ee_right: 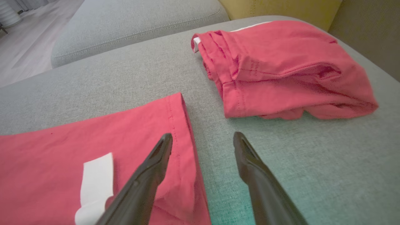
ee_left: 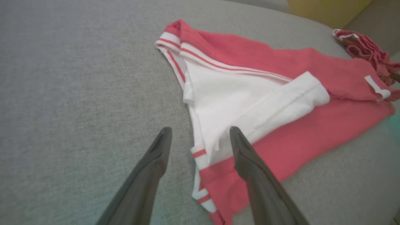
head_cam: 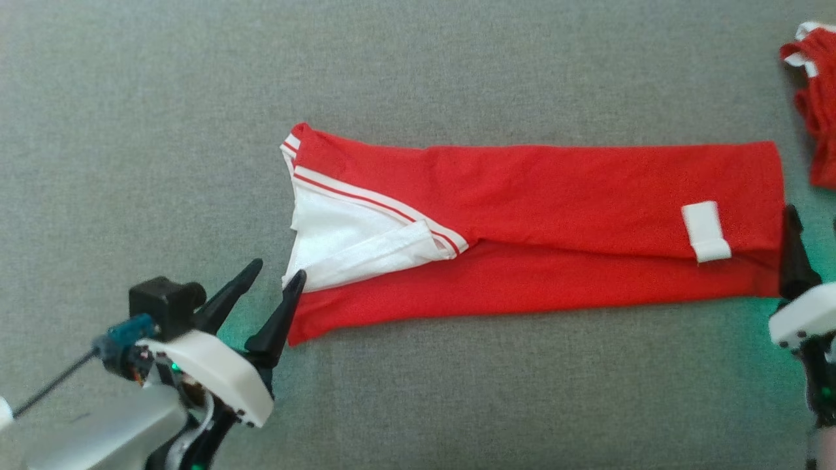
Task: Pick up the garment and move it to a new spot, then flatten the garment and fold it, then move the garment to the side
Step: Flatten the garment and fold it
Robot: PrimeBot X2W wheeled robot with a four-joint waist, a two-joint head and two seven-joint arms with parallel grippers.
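Long flat red garment [head_cam: 555, 196] on grey woven cushion [head_cam: 196, 98] — left gripper [head_cam: 279, 267], right gripper [ee_right: 203, 135] splayed, empty

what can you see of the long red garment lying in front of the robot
The red garment looks like soft knit cloth, folded lengthwise into a long flat band lying across the grey cushion. At its left end white lining shows, edged with red-striped white trim. A white tab sits near the hemmed right end. The open left gripper straddles its left edge and the open right gripper its right hem; contact cannot be judged.
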